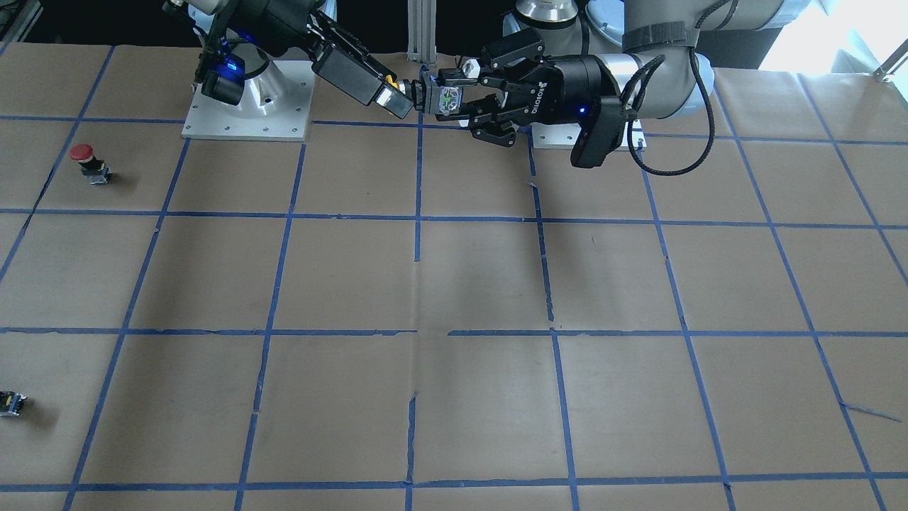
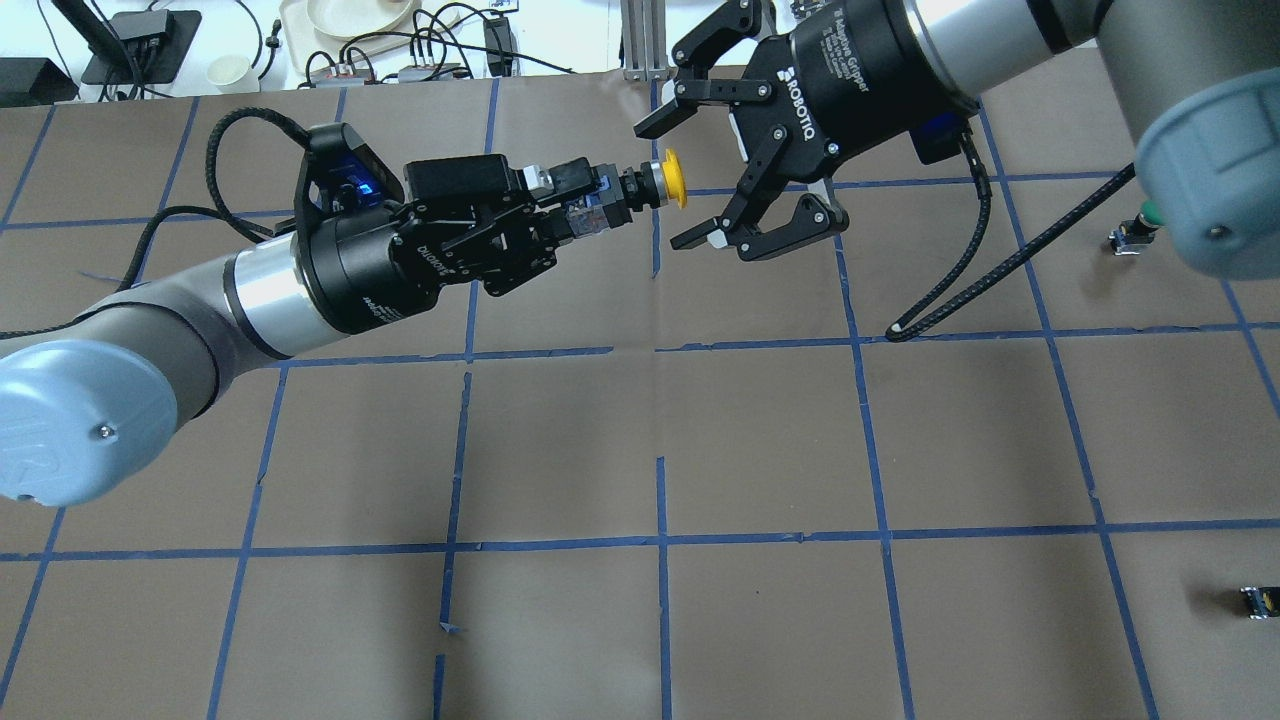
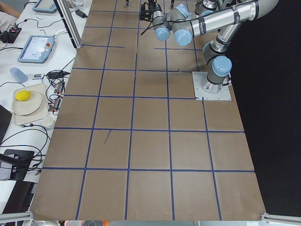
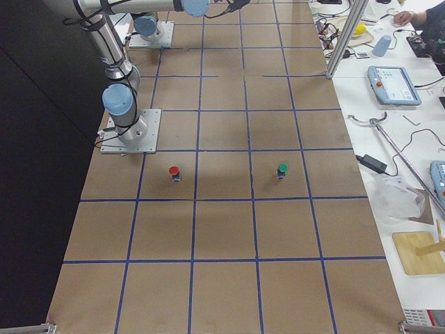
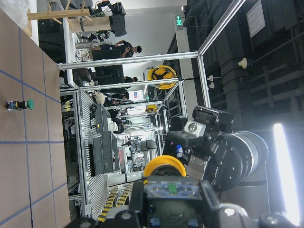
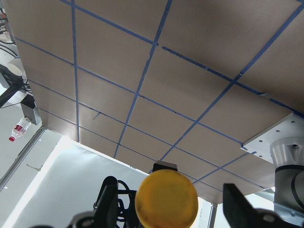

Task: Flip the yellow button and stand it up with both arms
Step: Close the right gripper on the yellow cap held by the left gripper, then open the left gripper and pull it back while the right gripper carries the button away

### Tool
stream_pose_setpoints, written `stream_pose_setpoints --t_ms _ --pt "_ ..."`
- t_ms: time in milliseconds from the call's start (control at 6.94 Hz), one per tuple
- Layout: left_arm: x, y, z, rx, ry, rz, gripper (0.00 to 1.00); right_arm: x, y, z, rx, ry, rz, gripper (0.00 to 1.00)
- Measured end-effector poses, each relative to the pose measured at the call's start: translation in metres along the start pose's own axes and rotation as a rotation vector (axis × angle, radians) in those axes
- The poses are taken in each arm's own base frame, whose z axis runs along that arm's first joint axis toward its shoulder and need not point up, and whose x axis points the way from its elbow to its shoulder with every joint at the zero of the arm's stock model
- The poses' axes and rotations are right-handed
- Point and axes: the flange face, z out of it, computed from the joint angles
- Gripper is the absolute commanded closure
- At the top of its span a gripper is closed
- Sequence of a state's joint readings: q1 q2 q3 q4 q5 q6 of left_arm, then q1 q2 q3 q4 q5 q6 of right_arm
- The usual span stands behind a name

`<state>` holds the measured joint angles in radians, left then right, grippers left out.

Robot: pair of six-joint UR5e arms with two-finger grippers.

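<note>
The yellow button (image 2: 676,179) is held level in the air above the table's far middle, with its cap pointing at my right arm. My left gripper (image 2: 588,206) is shut on the button's grey base (image 1: 447,99). My right gripper (image 2: 672,180) is wide open, with one finger on each side of the yellow cap and not touching it. In the right wrist view the cap (image 6: 166,199) sits between the two spread fingers (image 6: 237,205). In the left wrist view the cap (image 5: 164,166) stands above the base, with the right gripper behind it.
A red-capped button (image 1: 84,156) stands on the table on my right side. A green-capped button (image 2: 1135,232) stands at the right, and a small dark block (image 2: 1258,600) lies nearer to me. Both arm bases (image 1: 248,99) are bolted to the table's edge.
</note>
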<state>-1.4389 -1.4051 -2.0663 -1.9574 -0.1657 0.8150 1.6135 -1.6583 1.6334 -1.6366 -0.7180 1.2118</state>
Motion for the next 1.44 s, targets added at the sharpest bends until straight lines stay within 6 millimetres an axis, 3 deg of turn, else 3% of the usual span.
stream_pose_setpoints --t_ms 288,577,1009,1441 --pt "0.002 0.001 0.001 -0.001 0.001 0.004 0.83 0.001 -0.002 0.002 -0.002 0.004 0.005 0.87" --pt "0.003 0.002 0.001 -0.005 -0.001 0.009 0.0 0.002 -0.003 0.003 -0.003 0.005 0.008 0.87" --pt "0.003 0.002 0.001 -0.01 -0.006 -0.01 0.0 0.0 -0.01 0.0 0.008 0.002 0.018 0.88" --pt "0.013 -0.003 0.0 -0.081 -0.083 -0.044 0.0 -0.003 -0.041 -0.023 0.11 -0.008 0.031 0.88"
